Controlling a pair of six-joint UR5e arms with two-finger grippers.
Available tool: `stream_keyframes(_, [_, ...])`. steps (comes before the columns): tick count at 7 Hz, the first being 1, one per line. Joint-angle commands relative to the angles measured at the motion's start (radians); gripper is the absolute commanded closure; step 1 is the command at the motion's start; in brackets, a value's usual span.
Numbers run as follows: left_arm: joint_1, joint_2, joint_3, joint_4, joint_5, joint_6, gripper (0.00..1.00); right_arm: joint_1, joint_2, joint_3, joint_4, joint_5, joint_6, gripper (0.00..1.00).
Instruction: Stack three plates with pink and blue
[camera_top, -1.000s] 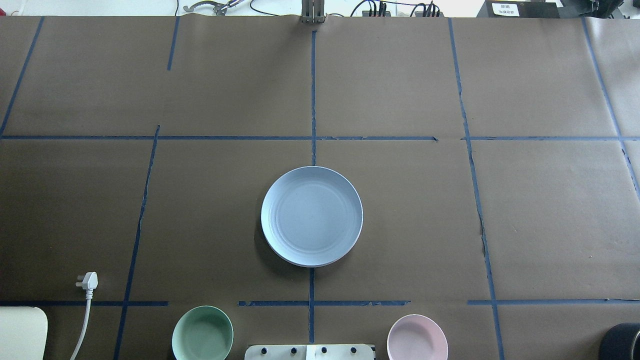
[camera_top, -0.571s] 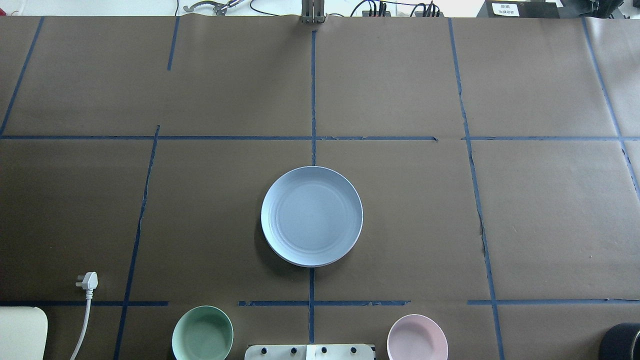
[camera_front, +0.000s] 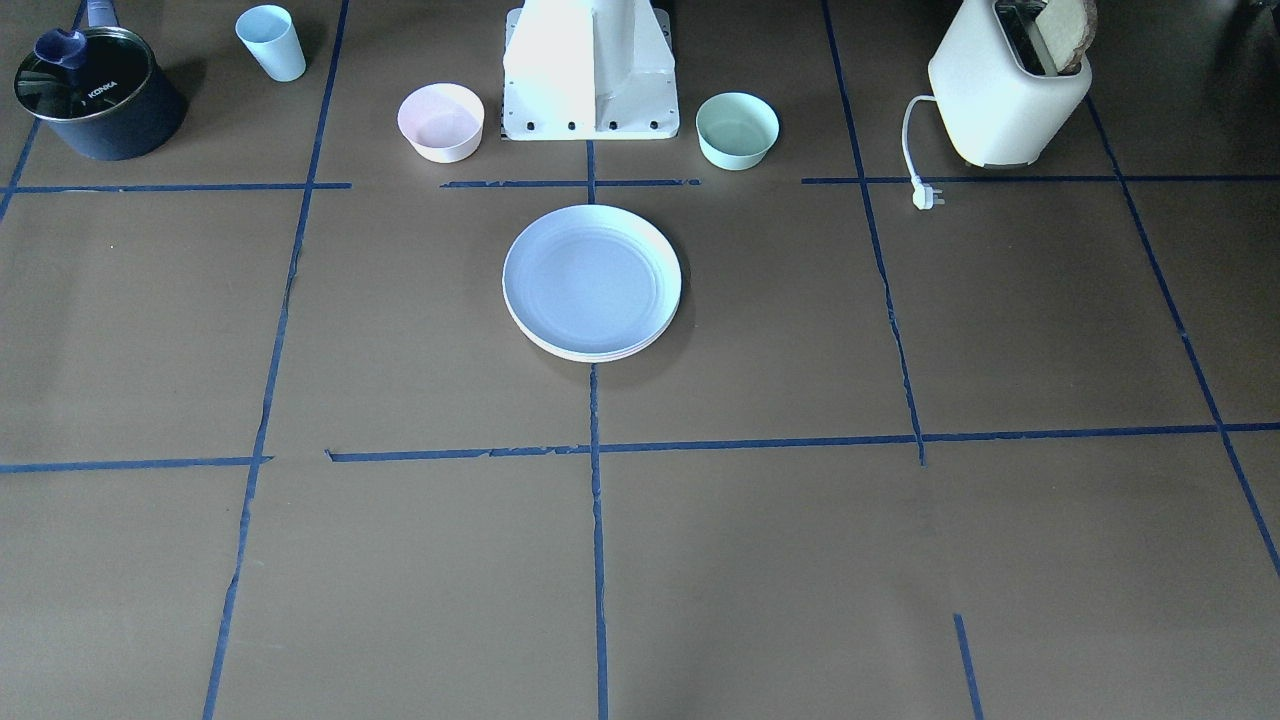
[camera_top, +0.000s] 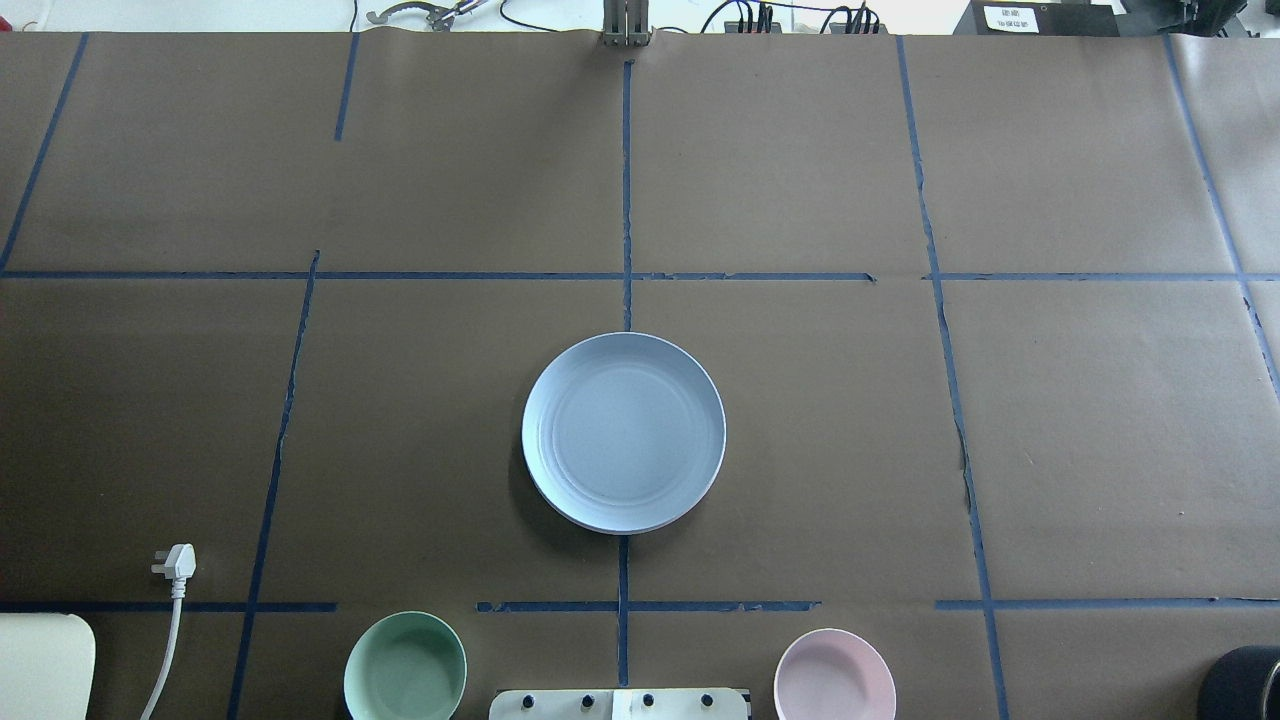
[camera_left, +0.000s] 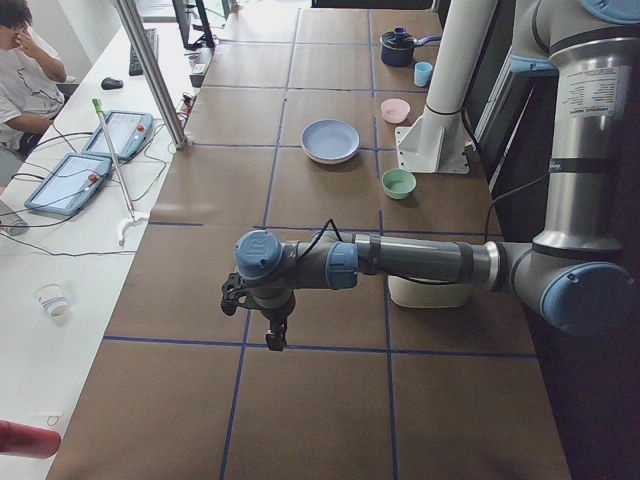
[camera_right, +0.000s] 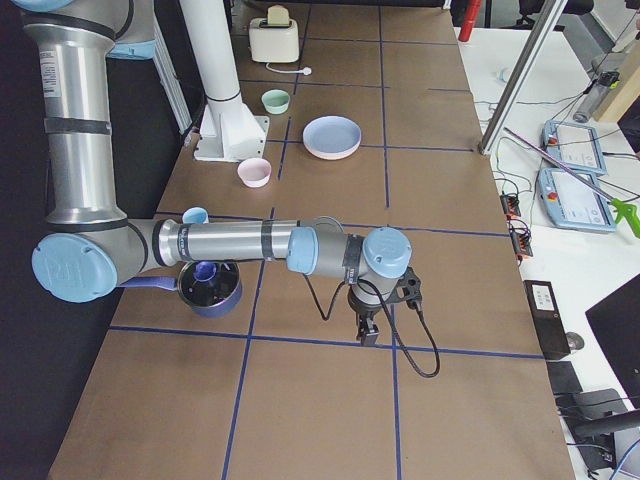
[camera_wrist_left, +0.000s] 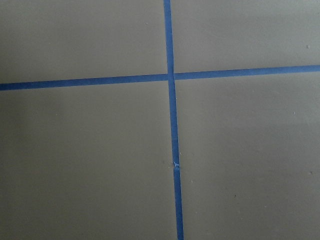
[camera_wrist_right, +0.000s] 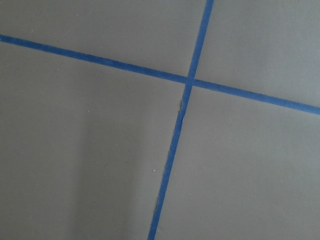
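Closest in, the mint-green bowl (camera_top: 405, 668) and the small pink bowl (camera_top: 834, 675) sit on either side of the robot base (camera_top: 620, 703). Neither belongs to the task, and their position beside the base is judged to keep them off the reach paths. Next out, at the centre of the desk (camera_top: 900, 450) and on the middle tape line (camera_top: 626, 200), lies the stack (camera_front: 591, 285): the blue plate (camera_top: 623, 432) on top, hollow side up, with pale rims (camera_front: 590, 353) nested flush beneath it. This concentric seating suggests that stacking is complete or nearly so. The lower rims are too thin to count or to assign colours with confidence; a pinkish tint at the edge appears in the exterior right view only. Farther out, toward the desk ends, the left pincer (camera_left: 275, 335) and the right pincer (camera_right: 367, 330) hang nose-down over tape crossings (camera_wrist_left: 170, 76), well apart from the stack, probably a rest posture that leaves the plates unobstructed. Nothing can be seen in either, and how far each is open cannot be told: only the side views show them, and both wrist cameras show bare paper and tape.
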Motion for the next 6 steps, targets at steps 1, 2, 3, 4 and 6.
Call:
stream_keyframes(1, [0.003, 0.017, 0.005, -0.003, -0.003, 0.002, 0.0, -0.01, -0.017, 0.014, 0.003, -0.002, 0.003, 0.0])
stream_keyframes(2, [0.009, 0.021, -0.004, -0.026, -0.012, 0.002, 0.0, -0.01, -0.017, 0.015, 0.004, -0.002, -0.005, 0.0])
stream_keyframes(3, [0.009, 0.026, -0.006, -0.073, -0.014, 0.0, 0.0, -0.011, -0.017, 0.012, 0.004, -0.005, -0.004, 0.0])
stream_keyframes(4, [0.009, 0.028, 0.005, -0.077, -0.013, 0.0, 0.0, -0.011, -0.017, 0.015, 0.004, -0.003, -0.007, 0.0])
stream_keyframes(6, [0.009, 0.029, 0.006, -0.061, -0.006, -0.001, 0.0, -0.011, -0.017, 0.015, 0.007, -0.012, -0.007, 0.0])
